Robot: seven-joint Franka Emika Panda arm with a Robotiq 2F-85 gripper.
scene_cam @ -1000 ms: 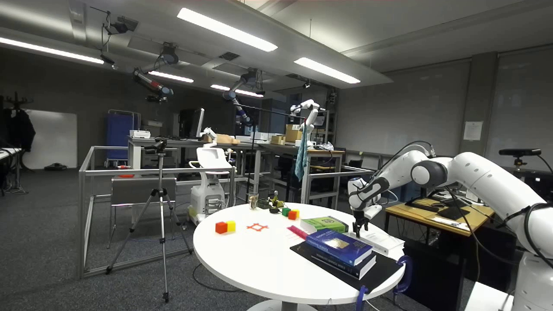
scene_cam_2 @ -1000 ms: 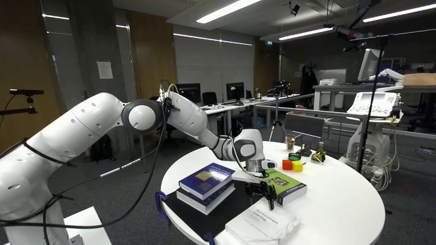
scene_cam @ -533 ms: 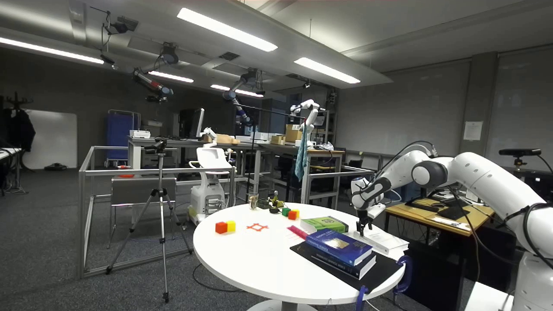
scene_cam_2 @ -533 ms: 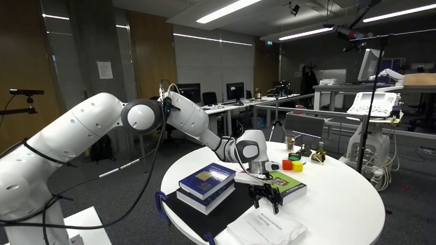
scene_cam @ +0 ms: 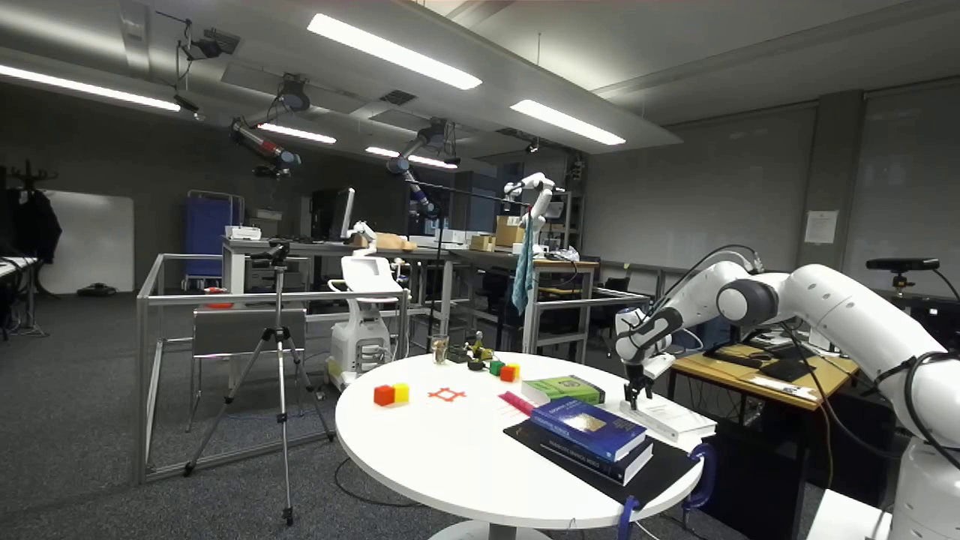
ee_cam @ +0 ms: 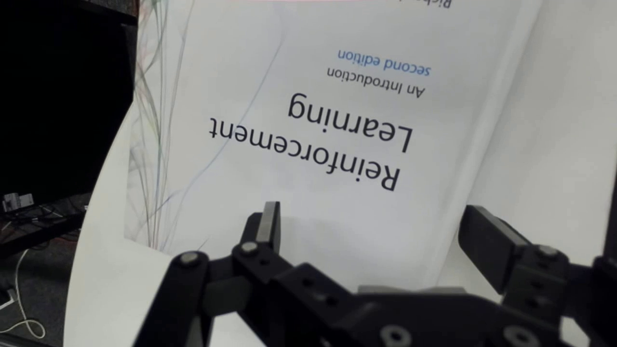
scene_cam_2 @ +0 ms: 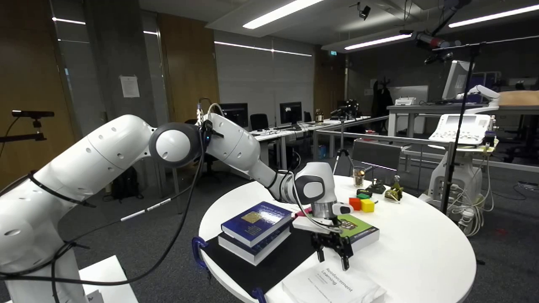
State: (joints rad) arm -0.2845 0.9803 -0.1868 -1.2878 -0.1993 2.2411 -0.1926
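The white "Reinforcement Learning" book (ee_cam: 270, 159) lies flat near the edge of the round table (scene_cam: 420, 450). My gripper (ee_cam: 372, 210) stands open at the title end of its cover. In the wrist view, the left finger (ee_cam: 270, 226) is over the cover and the right finger (ee_cam: 487, 241) is at the book's long side edge. Nothing is clamped between them; whether the tips touch the cover is hard to see. In an exterior view, a green book (scene_cam_2: 358, 235) lies just behind the gripper. A blue book (scene_cam_2: 256, 221) lies on a dark blue book (scene_cam_2: 261, 248) to one side.
A black mat (scene_cam_2: 273, 269) lies under the stacked books, with blue clamps (scene_cam: 703, 476) at the table edge. Red (scene_cam: 383, 395) and yellow (scene_cam: 401, 391) cubes, an orange-red square outline (scene_cam: 447, 394), a pink piece (scene_cam: 517, 403), and a glass (scene_cam_2: 358, 176) are on the table.
The gripper has moved toward the table's edge, away from the green book, staying open. The white book has slid the same way along with it. The other books have not moved.
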